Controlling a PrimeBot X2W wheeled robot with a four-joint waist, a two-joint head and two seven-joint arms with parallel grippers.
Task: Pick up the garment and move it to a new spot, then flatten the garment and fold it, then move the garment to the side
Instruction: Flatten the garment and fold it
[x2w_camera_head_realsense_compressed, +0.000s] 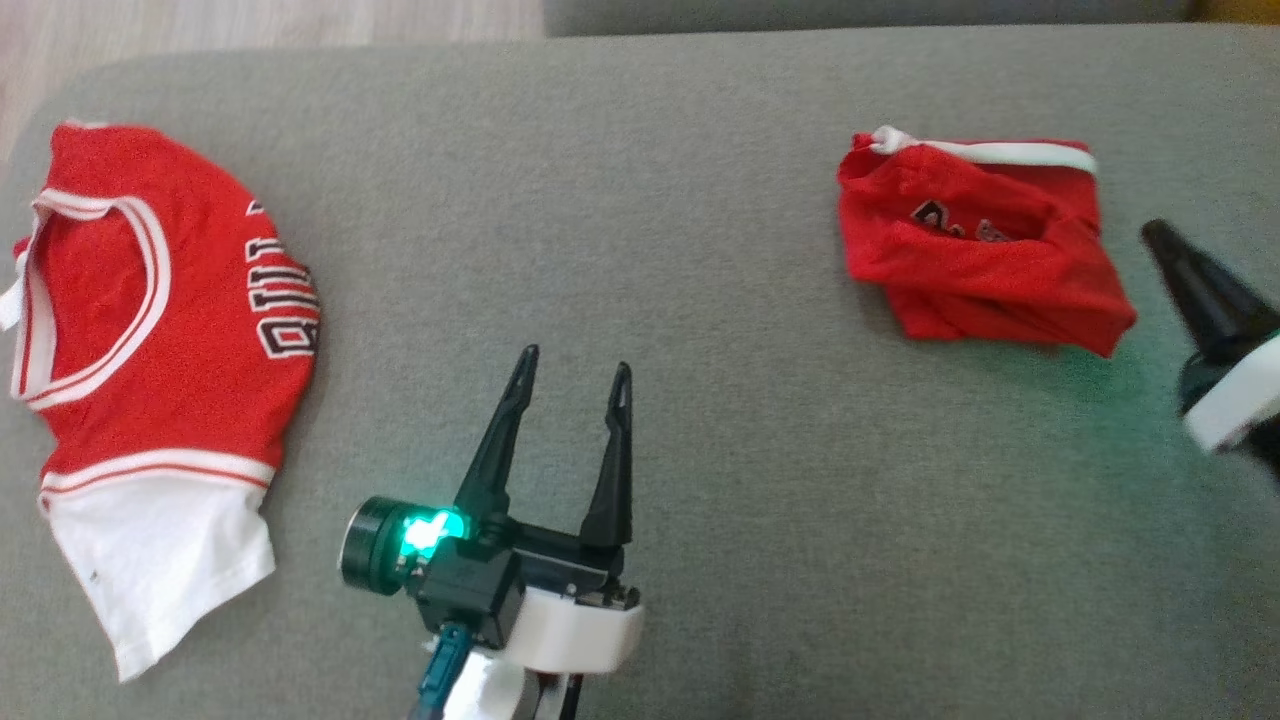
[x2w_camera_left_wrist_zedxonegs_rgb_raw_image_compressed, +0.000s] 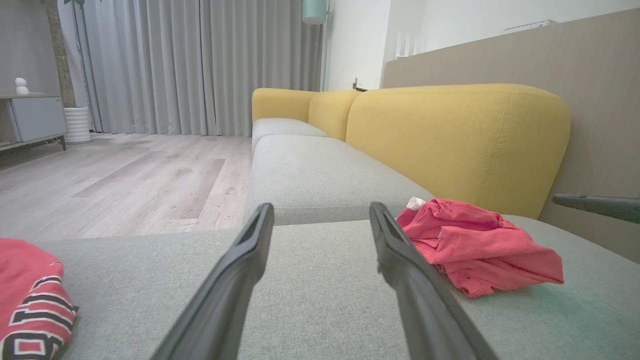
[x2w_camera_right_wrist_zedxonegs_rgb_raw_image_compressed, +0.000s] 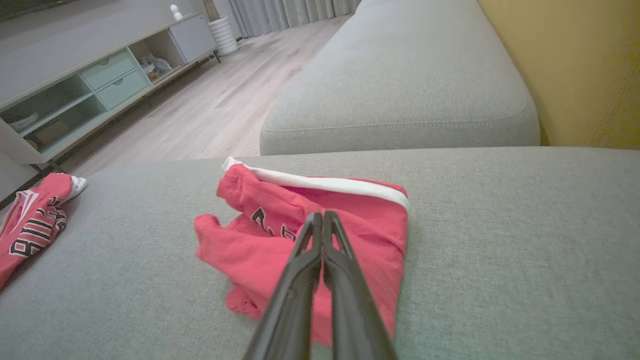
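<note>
Two red garments lie on the grey sofa cushion (x2w_camera_head_realsense_compressed: 700, 200). A jersey (x2w_camera_head_realsense_compressed: 150, 330) with white trim and black lettering is spread at the left, also seen as jersey (x2w_camera_left_wrist_zedxonegs_rgb_raw_image_compressed: 30, 300) and jersey (x2w_camera_right_wrist_zedxonegs_rgb_raw_image_compressed: 30, 225). A bunched, folded red garment (x2w_camera_head_realsense_compressed: 985, 250) with a white band lies at the right, garment (x2w_camera_left_wrist_zedxonegs_rgb_raw_image_compressed: 480, 245), garment (x2w_camera_right_wrist_zedxonegs_rgb_raw_image_compressed: 310, 235). My left gripper (x2w_camera_head_realsense_compressed: 575, 365) stands open over bare cushion between them, left gripper (x2w_camera_left_wrist_zedxonegs_rgb_raw_image_compressed: 321, 207). My right gripper (x2w_camera_right_wrist_zedxonegs_rgb_raw_image_compressed: 320, 216) is shut and empty, pointing at the folded garment; it sits just right of it, right gripper (x2w_camera_head_realsense_compressed: 1165, 240).
A yellow sofa back (x2w_camera_left_wrist_zedxonegs_rgb_raw_image_compressed: 450, 135) rises behind the cushion, and a second grey cushion (x2w_camera_right_wrist_zedxonegs_rgb_raw_image_compressed: 400, 75) adjoins its far edge. Wooden floor (x2w_camera_left_wrist_zedxonegs_rgb_raw_image_compressed: 125, 175) lies beyond the cushion's left end. A low cabinet (x2w_camera_right_wrist_zedxonegs_rgb_raw_image_compressed: 75, 90) stands across the room.
</note>
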